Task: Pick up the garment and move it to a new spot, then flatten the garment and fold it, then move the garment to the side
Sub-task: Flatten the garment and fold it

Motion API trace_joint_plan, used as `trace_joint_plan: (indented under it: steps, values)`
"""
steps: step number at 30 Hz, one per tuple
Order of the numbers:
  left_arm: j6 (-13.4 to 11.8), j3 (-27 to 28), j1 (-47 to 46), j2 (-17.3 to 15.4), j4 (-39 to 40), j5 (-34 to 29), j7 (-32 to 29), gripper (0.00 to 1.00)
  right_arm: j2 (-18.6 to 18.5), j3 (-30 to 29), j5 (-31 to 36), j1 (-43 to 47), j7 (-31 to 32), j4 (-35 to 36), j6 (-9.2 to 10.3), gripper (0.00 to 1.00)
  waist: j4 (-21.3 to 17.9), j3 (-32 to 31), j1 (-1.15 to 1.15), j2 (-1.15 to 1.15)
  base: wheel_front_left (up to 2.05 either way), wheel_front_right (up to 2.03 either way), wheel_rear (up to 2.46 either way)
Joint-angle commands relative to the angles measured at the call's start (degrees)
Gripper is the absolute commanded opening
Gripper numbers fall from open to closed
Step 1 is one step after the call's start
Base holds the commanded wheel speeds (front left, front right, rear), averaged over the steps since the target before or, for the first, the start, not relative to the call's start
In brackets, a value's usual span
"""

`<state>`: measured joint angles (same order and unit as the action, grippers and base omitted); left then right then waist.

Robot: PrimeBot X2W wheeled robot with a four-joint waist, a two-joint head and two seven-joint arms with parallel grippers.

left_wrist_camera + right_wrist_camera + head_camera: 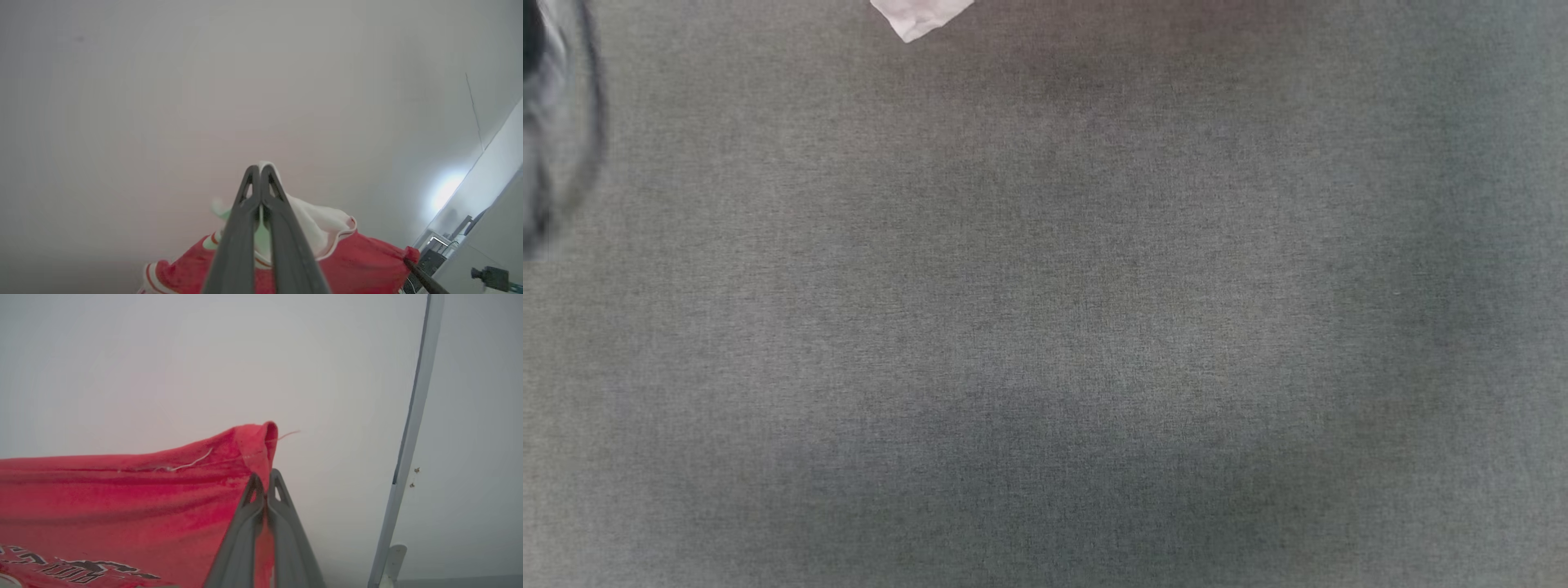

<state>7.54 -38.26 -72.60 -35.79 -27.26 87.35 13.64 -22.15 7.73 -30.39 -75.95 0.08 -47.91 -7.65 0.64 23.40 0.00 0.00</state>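
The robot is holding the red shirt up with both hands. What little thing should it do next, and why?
Probably lower both arms together toward the grey surface. The left gripper and the right gripper are each shut on an edge of the garment, which hangs stretched between them, so it could land fairly flat.

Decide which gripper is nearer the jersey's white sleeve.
Left. The left gripper has its jaws shut on the white sleeve; the right gripper pinches a red corner of the jersey, farther along the cloth.
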Motion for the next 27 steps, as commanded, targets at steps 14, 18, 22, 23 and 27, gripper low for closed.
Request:
trace_joint_plan:
  steps: [14, 18, 22, 23, 27]
  values:
    - [-0.14, -1.16, 43.57, -3.22, 20.76, 0.51, 1.59, 0.0, -10.44, 5.74, -12.43, 38.27, 6.39, 19.52, 0.22, 0.0, 1.78, -6.31, 0.0, 0.0, 0.0, 0.0, 0.0]
    - [-0.13, 0.13, 51.78, -3.11, 24.28, -2.29, 1.58, 0.0, -11.59, 3.76, -13.61, 47.73, 8.19, 25.68, 0.21, 0.0, 2.12, -7.69, 0.0, 0.0, 0.0, 0.0, 0.0]
    - [-0.13, 3.67, 60.97, -2.4, 29.07, -4.21, 1.59, 0.0, -11.24, -1.64, -14.42, 59.78, 10.39, 32.97, 0.22, 0.0, 2.68, -9.17, 0.0, 0.0, 0.0, 0.0, 0.0]
    - [-0.13, 3.83, 63.19, -2.65, 30.45, -4.58, 1.58, 0.0, -10.73, -3.0, -14.37, 62.74, 11.1, 34.8, 0.22, 0.0, 2.85, -9.43, 0.0, 0.0, 0.0, 0.0, 0.0]
    - [-0.13, 4.15, 70.31, -4.59, 36.05, -5.53, 1.6, 0.0, -8.11, -9.11, -13.56, 73.28, 14.07, 42.58, 0.21, 0.0, 3.21, -9.74, 0.0, 0.0, 0.0, 0.0, 0.0]
